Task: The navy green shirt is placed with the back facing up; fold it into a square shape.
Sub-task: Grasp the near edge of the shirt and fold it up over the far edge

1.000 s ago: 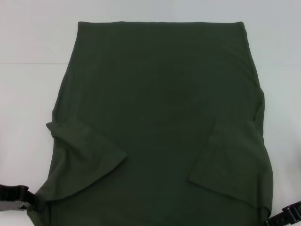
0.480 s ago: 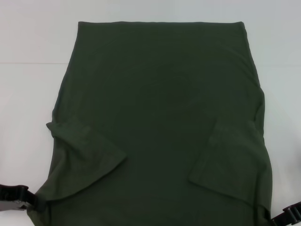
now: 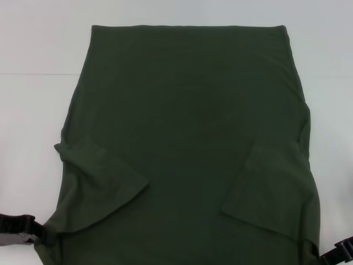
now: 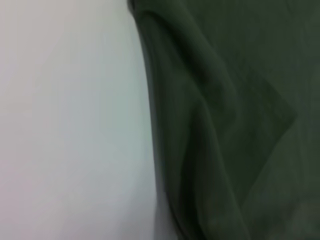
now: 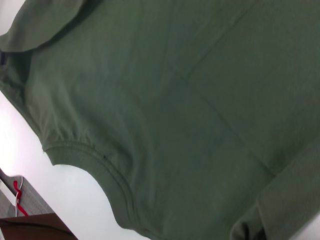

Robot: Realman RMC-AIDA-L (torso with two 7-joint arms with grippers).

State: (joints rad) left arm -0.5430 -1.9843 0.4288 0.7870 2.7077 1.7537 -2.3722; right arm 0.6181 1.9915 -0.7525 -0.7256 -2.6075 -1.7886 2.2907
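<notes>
A: Navy green shirt [image 3: 187,138] lies flat on the white table [image 3: 33,110], both sleeves folded inward over the body. Long rectangle so far, not square.

B: Remaining?

A: Lengthwise fold(s), by my read. Left gripper [image 3: 22,229] at the near left corner, right gripper [image 3: 339,253] at the near right. Jaw state: left shut, can't tell on the right.
</notes>
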